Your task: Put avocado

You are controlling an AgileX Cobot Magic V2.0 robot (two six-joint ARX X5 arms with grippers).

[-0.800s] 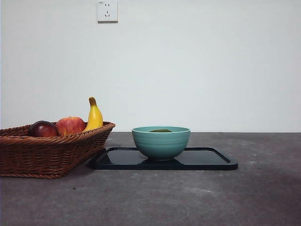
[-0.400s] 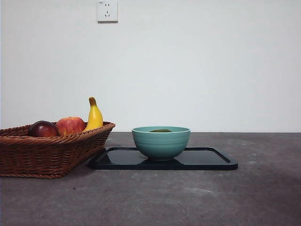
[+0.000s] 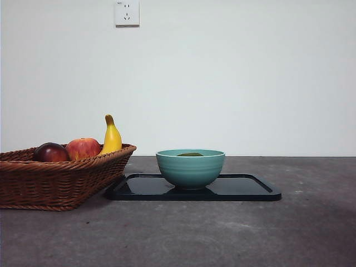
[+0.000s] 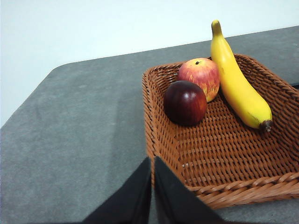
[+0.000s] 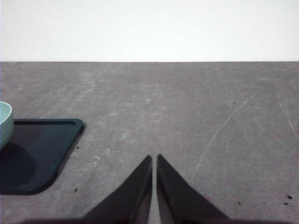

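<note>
The avocado (image 3: 190, 154) lies inside the teal bowl (image 3: 190, 168); only its dark olive top shows above the rim in the front view. The bowl stands on a black tray (image 3: 245, 189). My left gripper (image 4: 153, 161) is shut and empty, above the near corner of the wicker basket (image 4: 224, 154). My right gripper (image 5: 154, 158) is shut and empty over bare table, to the side of the tray's corner (image 5: 42, 149); the bowl's edge (image 5: 3, 123) just shows there. Neither gripper appears in the front view.
The wicker basket (image 3: 55, 178) stands left of the tray and holds a dark red-purple fruit (image 4: 185, 102), a red-yellow apple (image 4: 200, 77) and a banana (image 4: 238, 88). A wall socket (image 3: 127, 12) is on the back wall.
</note>
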